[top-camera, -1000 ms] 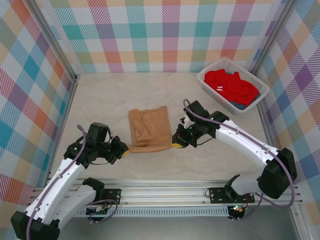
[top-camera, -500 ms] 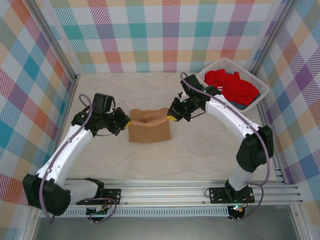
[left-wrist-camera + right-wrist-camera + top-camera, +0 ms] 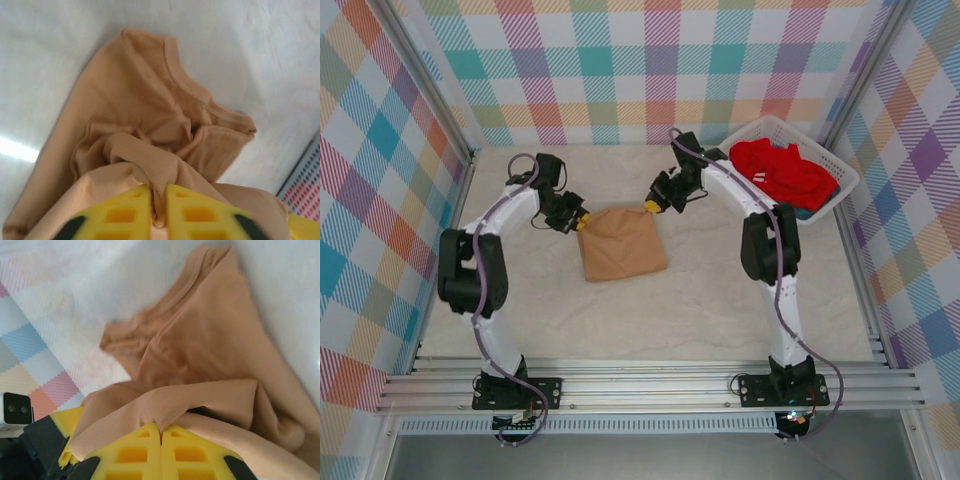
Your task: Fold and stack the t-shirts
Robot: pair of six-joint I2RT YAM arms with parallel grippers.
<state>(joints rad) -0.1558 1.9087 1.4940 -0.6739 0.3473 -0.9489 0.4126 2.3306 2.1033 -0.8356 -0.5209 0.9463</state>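
Note:
The tan-orange t-shirt (image 3: 622,243) lies folded on the table's middle, plain side up, its print hidden. My left gripper (image 3: 582,222) is shut on the shirt's far left corner, and in the left wrist view a pinch of tan cloth (image 3: 159,195) sits between the yellow fingers (image 3: 120,215). My right gripper (image 3: 650,205) is shut on the far right corner, cloth (image 3: 165,415) squeezed between its yellow fingers (image 3: 132,455). The red t-shirt (image 3: 782,172) is heaped in the white lattice basket (image 3: 737,150) at the back right.
Checked cloth walls close in the table on three sides. The basket stands against the right wall, just right of my right arm. Bare marble tabletop (image 3: 720,300) spreads in front of the folded shirt.
Both grippers have carried the shirt's near edge away from the bases and over the far edge, folding it in half. The arms now stretch far forward.

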